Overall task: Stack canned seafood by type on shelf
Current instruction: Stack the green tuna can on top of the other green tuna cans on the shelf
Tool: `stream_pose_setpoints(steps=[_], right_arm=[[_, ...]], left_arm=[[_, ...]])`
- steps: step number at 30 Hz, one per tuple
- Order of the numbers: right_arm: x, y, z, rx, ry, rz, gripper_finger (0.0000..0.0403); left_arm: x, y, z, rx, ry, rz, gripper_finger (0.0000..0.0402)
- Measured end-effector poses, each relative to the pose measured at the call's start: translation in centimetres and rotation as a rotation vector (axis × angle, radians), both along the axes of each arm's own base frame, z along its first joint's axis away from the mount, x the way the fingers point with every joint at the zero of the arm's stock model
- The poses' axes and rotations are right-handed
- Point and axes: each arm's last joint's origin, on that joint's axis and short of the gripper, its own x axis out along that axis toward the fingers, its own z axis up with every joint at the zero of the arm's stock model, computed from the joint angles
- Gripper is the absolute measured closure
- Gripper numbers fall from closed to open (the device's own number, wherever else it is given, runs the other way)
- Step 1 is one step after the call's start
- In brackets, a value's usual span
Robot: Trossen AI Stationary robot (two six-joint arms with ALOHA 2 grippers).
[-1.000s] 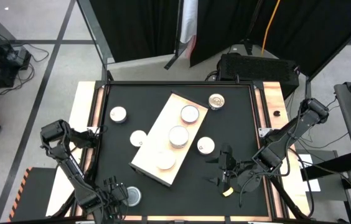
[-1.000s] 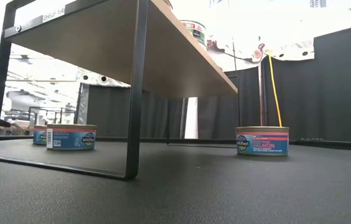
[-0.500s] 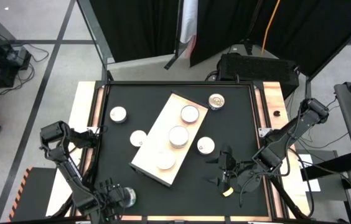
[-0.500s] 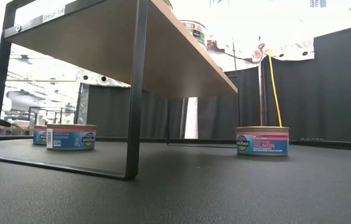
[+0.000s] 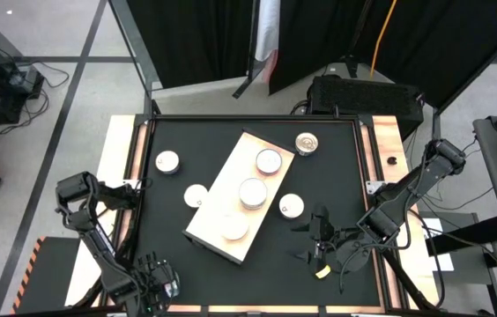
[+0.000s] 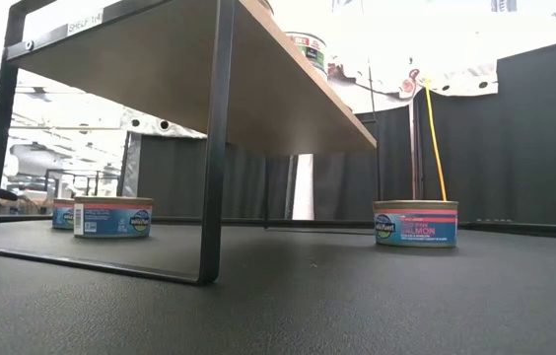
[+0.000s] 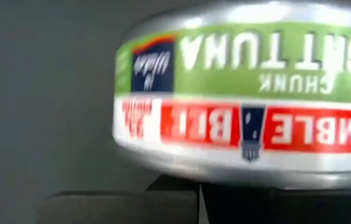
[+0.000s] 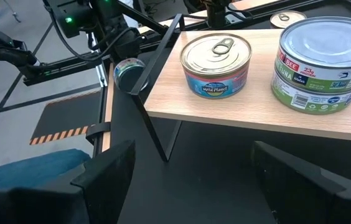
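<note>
A flat round silver tin with a green-and-red tuna label [image 7: 250, 99] sits beside the shut left fingers [image 5: 162, 283], at the black desk's [image 5: 257, 286] near left corner. The right fingers [image 5: 310, 242] stand apart, empty, just beside the long pale wooden shelf [image 5: 222, 189], which carries three silver-lidded tins [image 5: 253, 192].

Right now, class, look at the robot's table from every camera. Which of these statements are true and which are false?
1. Two green-labelled tins stand stacked on the shelf. True.
2. The right claw is shut on a tin. False: it is open and empty, over the table beside the shelf.
3. The golden-topped tin sits on the shelf. False: it is on the table, off the shelf's corner.
4. The left claw is shut. True.
</note>
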Motion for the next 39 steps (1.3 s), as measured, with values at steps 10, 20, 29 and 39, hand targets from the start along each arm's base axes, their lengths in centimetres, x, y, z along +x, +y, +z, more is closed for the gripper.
stream_pose_setpoints(steps=[10, 20, 29, 39], right_arm=[[0.0, 0.0, 0.0, 0.000, 0.000, 0.000, 0.0090], [0.0, 0.0, 0.0, -0.001, 0.001, 0.000, 0.0090], [0.0, 0.0, 0.0, 0.002, 0.001, -0.001, 0.0090], [0.0, 0.0, 0.0, 0.013, -0.001, -0.012, 0.0090]], left_arm=[[-0.7, -0.3, 0.0, -0.024, 0.054, -0.015, 0.0398], [-2.3, -2.4, 4.7, -0.197, 0.036, -0.129, 0.0398], [-0.4, -1.6, 9.6, -0.007, -0.232, -0.392, 0.0383], [0.9, 1.1, 10.0, 0.059, -0.015, -0.259, 0.0366]])
